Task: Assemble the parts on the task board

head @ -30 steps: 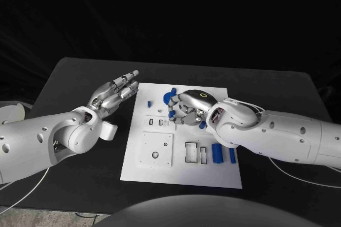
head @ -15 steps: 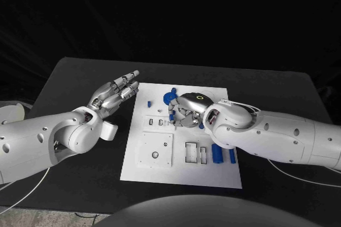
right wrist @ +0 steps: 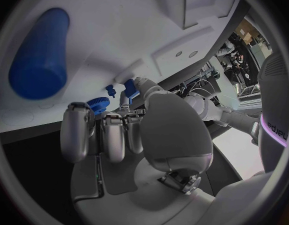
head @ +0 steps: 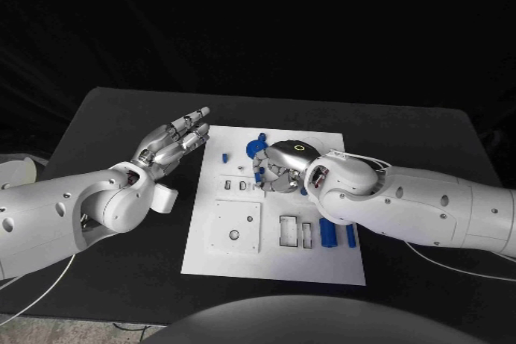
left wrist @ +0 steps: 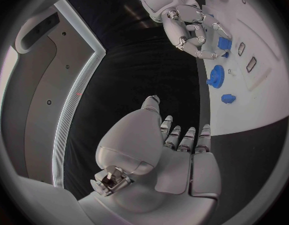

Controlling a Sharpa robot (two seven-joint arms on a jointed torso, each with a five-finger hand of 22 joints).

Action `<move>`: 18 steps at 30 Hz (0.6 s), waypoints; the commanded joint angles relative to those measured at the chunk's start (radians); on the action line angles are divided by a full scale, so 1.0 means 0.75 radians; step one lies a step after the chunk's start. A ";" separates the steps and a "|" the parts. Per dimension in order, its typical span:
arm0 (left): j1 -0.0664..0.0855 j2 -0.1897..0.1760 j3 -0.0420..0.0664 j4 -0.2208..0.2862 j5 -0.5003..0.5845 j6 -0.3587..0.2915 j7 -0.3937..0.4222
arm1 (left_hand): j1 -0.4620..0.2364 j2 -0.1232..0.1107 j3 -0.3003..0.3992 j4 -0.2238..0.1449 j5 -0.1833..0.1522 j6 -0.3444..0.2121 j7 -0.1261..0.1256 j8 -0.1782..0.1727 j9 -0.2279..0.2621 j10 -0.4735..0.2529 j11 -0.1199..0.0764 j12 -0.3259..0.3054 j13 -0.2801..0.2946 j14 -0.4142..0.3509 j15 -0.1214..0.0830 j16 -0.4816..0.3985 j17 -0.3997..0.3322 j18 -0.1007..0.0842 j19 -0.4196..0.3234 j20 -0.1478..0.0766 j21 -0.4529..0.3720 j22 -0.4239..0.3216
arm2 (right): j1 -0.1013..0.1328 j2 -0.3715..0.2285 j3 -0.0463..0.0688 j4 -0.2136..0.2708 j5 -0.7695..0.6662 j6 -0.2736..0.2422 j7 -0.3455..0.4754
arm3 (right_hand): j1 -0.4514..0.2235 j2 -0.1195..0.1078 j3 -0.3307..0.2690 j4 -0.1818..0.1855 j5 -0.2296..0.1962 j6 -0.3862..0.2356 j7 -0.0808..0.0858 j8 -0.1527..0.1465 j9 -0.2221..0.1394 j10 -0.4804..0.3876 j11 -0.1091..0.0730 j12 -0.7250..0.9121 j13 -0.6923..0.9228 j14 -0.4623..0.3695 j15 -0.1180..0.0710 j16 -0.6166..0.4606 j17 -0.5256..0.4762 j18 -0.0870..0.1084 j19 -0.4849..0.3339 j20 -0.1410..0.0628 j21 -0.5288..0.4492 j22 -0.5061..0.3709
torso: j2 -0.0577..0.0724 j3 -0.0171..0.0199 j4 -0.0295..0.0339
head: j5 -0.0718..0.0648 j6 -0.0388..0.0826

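The white task board point(head: 274, 258) lies mid-table. My right hand point(head: 282, 166) hovers low over its middle, fingers curled down, pinching a small blue part point(left wrist: 224, 43) at its fingertips; the same blue part point(right wrist: 131, 88) sits just above the board point(right wrist: 119, 35). A blue gear point(head: 256, 146) and a small blue peg point(head: 225, 157) stand on the board's far left. Two blue cylinders point(head: 326, 233) lie near the right edge. My left hand point(head: 175, 140) is raised beside the board's left edge, fingers straight and apart, holding nothing.
Rectangular recesses point(head: 291, 230) and a raised square plate point(head: 235, 227) take up the near half of the board. Black table point(head: 118, 127) surrounds it. My right forearm point(head: 419, 206) crosses the table's right side.
My right hand has shifted slightly left and lower over the middle of the board, with its fingers opened very slightly. The left hand has stayed put.
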 commanded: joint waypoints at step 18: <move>0.000 -0.001 0.001 -0.007 0.017 0.023 0.005 | 0.017 0.006 0.011 -0.002 0.008 0.000 0.007 0.005 0.001 0.001 0.008 0.007 0.001 -0.001 0.011 0.006 0.002 0.024 0.006 0.009 0.009 0.002 | -0.028 -0.026 0.000 0.016 -0.031 -0.101 0.046 | -0.048 -0.080 -0.142 0.101 -0.416 -0.354 0.022 -0.177 -0.083 0.139 0.033 0.005 0.351 0.133 0.029 0.001 0.323 -0.009 0.019 0.022 0.008 0.255 | 0.002 0.0013 -0.0009 | 0.016 0.000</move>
